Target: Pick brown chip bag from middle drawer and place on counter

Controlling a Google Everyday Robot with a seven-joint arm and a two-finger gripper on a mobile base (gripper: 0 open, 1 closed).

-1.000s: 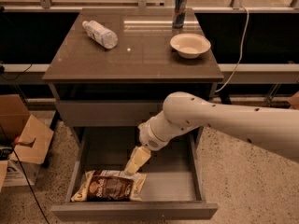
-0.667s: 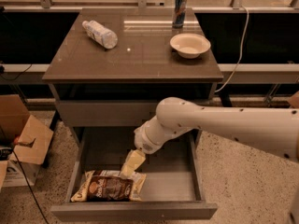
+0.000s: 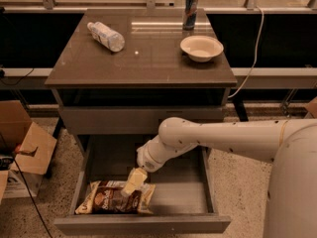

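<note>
Below the front edge of the counter (image 3: 148, 58), the middle drawer (image 3: 183, 195) stands pulled out toward the camera, its low side walls and plain front panel framing a flat floor. My arm (image 3: 223, 138) comes in from the right, crosses over the drawer's right wall and bends down into the box, so the right half of the drawer floor under it is bare, and so is the strip along the back. My gripper (image 3: 132, 183) hangs tilted, tip down, over the front-left part of the drawer. Whether it is spread or closed I cannot make out from here. The brown chip bag (image 3: 106, 200) lies flat along the drawer's front panel, toward its left wall, long side parallel to the front. The tip of my gripper overlaps the bag's right half from above; I cannot tell if it touches the bag. Up on the counter, a water bottle (image 3: 106, 35) lies on its side near the back-left corner, a can (image 3: 190, 11) stands at the back edge right of the middle, and a bowl (image 3: 201, 48) sits near the right edge just in front of the can. The front strip of the counter, from the left edge to the right, is bare. A cardboard box (image 3: 29, 148) sits on the floor beyond the cabinet's left side.
</note>
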